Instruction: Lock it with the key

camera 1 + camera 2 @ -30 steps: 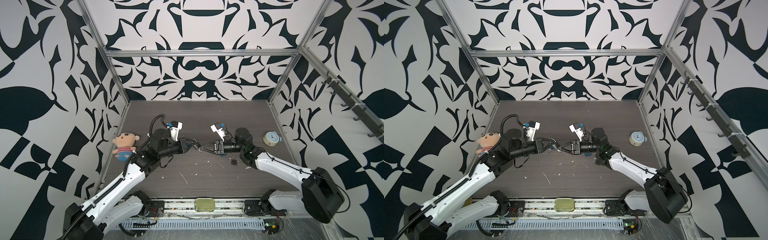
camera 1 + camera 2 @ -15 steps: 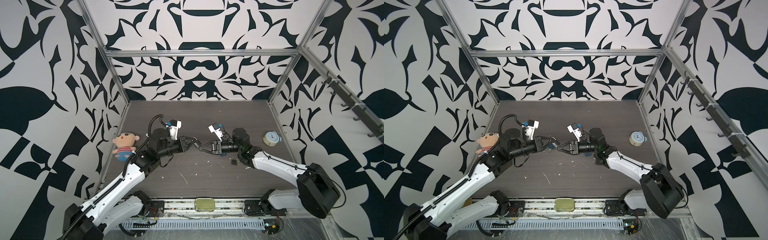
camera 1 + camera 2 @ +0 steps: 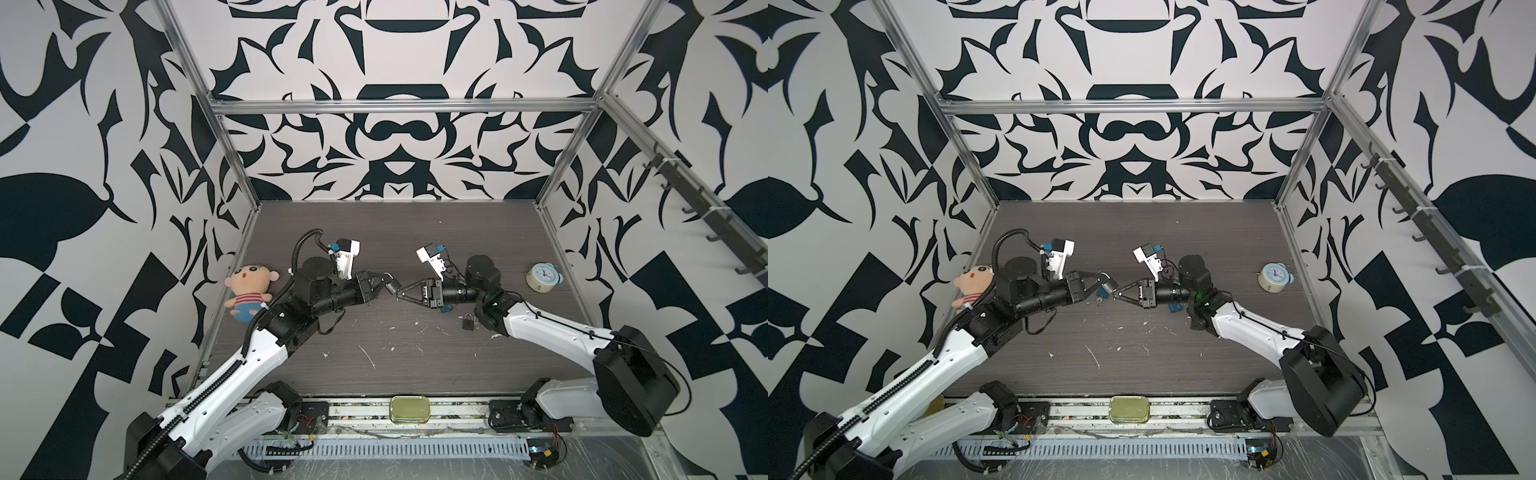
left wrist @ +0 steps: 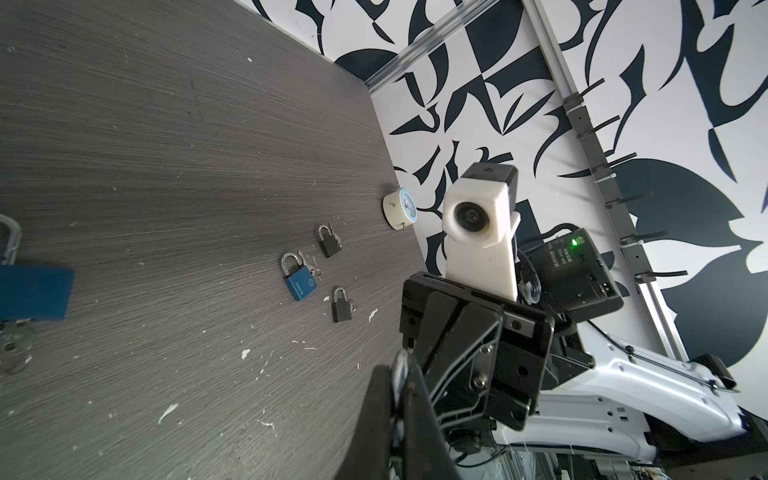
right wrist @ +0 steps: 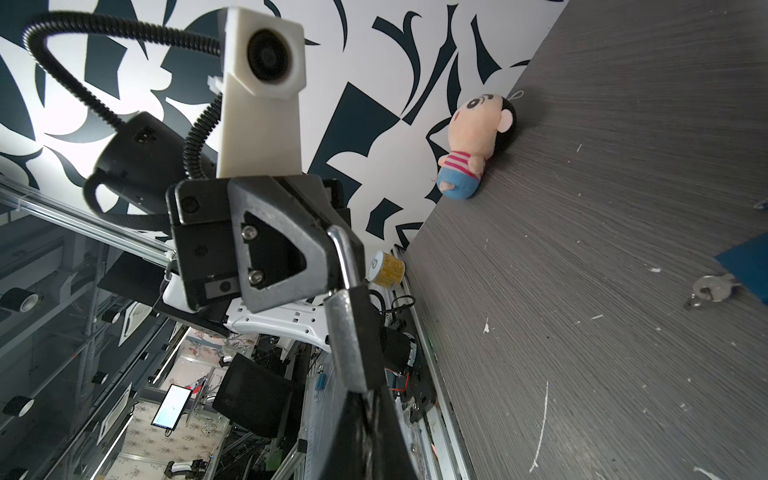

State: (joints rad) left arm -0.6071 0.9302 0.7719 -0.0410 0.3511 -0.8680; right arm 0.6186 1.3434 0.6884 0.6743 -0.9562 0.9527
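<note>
- A robotics lab test cell: black-and-white patterned wall panels in a silver aluminium frame enclose a grey wood-grain surface.
- Two white-and-black robot arms stand on a front metal rail.
- Beyond the frame, the right wrist view shows a lit monitor.

plush doll in a striped top lies by the left wall on the dark scuffed worktop, little blue-faced alarm clock way over by the right wall. gold tin sits on the front rail, row of hooks up the right wall
</note>
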